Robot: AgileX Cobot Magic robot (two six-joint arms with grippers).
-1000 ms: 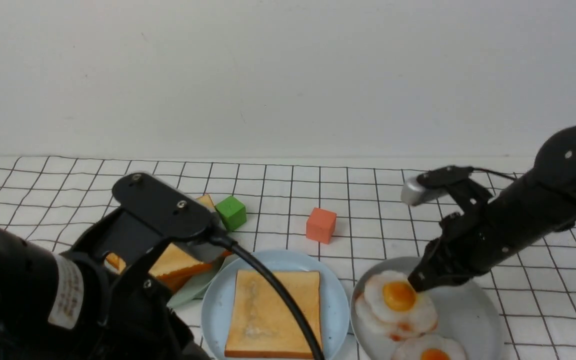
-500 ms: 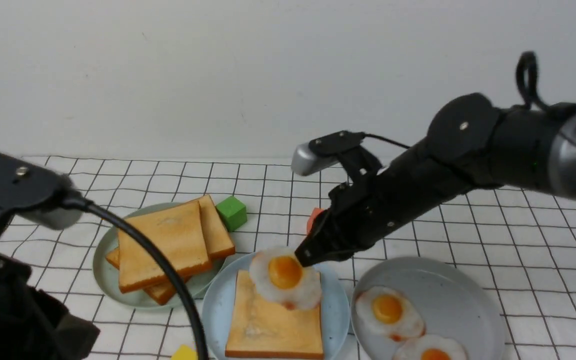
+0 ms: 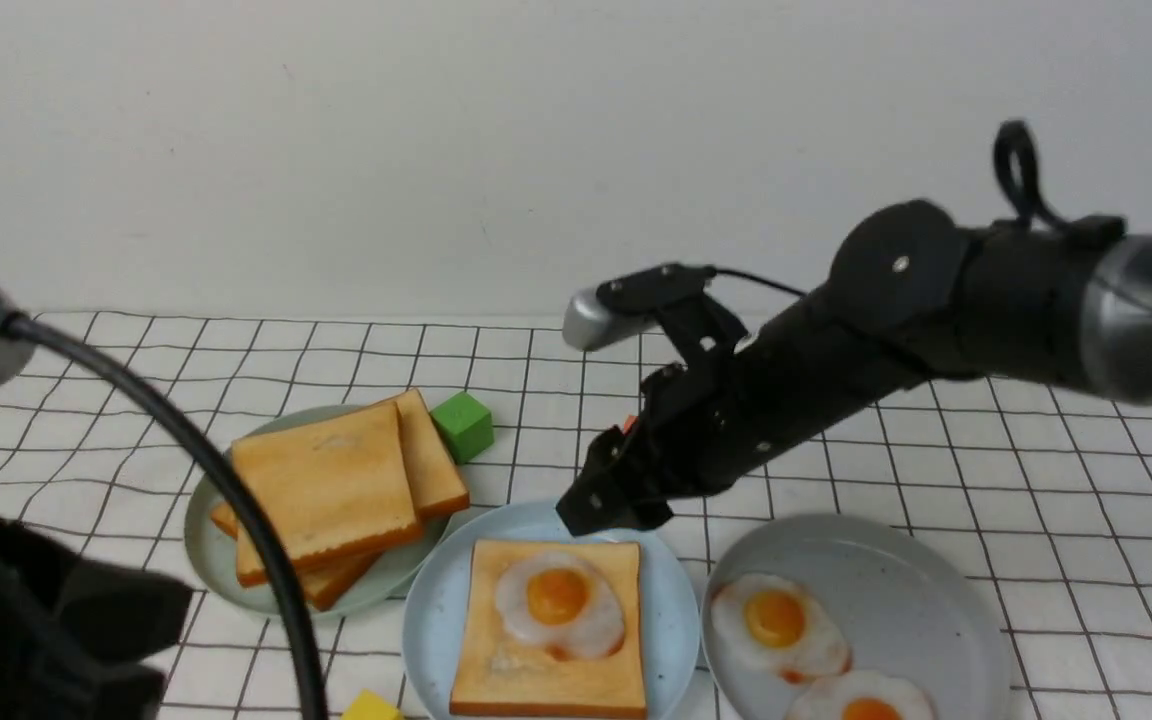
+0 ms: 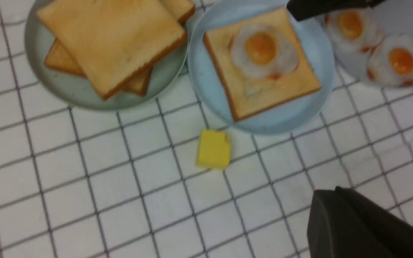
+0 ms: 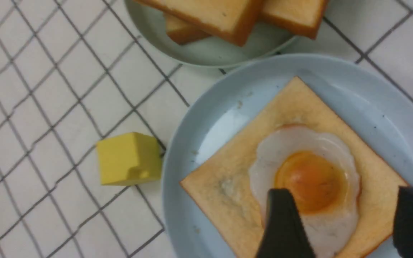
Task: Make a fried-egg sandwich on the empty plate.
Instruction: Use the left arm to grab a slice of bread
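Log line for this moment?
right gripper open, empty | egg on toast slice | toast slice on blue plate | left gripper shut

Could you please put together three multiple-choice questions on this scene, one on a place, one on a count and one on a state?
1. Where does the lone fried egg lie?
A) on the toast slice on the light-blue plate
B) on the pale green plate
C) on the bare cloth

2. How many fried eggs lie on the grey plate?
A) one
B) two
C) three

3. How is the right hand?
A) shut on an egg
B) shut on a slice of toast
C) open and empty

Answers:
1 A, the egg sits flat on the toast in the blue plate.
2 B, two yolks show on that plate.
3 C, the right wrist view shows its fingers apart, above the egg, with nothing gripped between them.
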